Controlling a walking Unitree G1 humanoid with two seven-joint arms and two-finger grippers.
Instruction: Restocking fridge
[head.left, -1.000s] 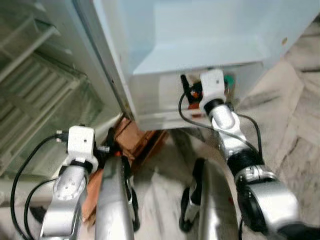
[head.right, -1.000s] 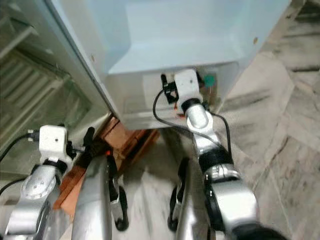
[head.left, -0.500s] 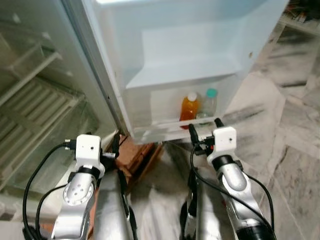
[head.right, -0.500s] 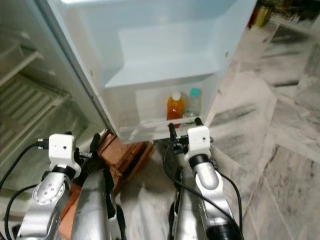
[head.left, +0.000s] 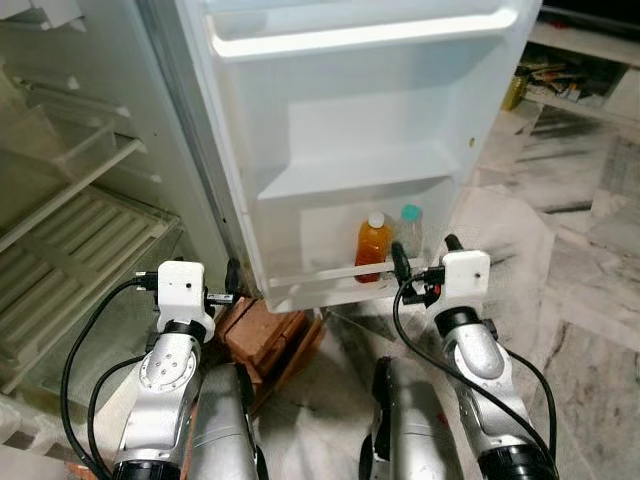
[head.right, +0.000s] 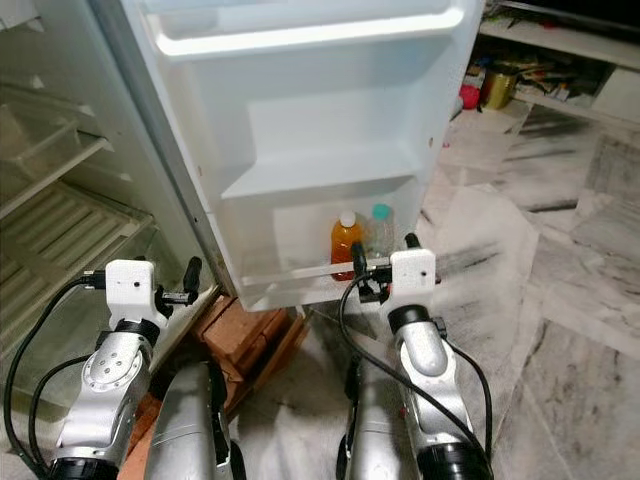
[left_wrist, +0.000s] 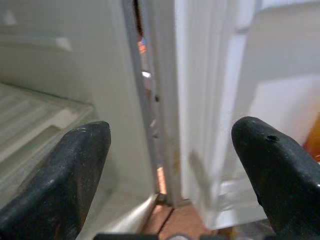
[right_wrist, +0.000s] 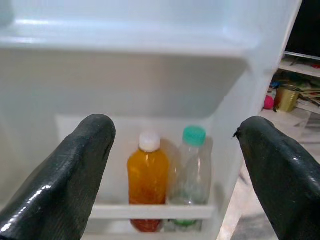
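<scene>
— White plastic everywhere up front. What stands in the fridge door (head.left: 350, 120)?

— Two bottles on its lowest door shelf (head.left: 330, 275), upright behind the rail. The orange juice bottle (head.left: 373, 246) with a white cap is on the left; the clear bottle (head.left: 409, 233) with a green cap is just beside it on the right, the two touching or nearly so.

— And the right gripper (right_wrist: 172, 165)?

— It is raised near that shelf, on the near side of the bottles and apart from them. Its black fingers (right_wrist: 75, 175) are spread wide with nothing between them; the wrist view looks straight at both bottles through the gap.

— The left one?

— The left gripper (left_wrist: 170, 165) is held up at the hinge side, where the door meets the fridge cabinet (head.left: 70, 210). Its fingers are also wide apart and empty.

— Anything else?

— Wire racks (head.left: 60, 270) inside the cabinet on the left, reddish bricks (head.left: 270, 335) under the fridge's near corner, and a marble floor (head.left: 580, 260). Far right, a low shelf with clutter (head.right: 505, 85), too small to make out.
</scene>
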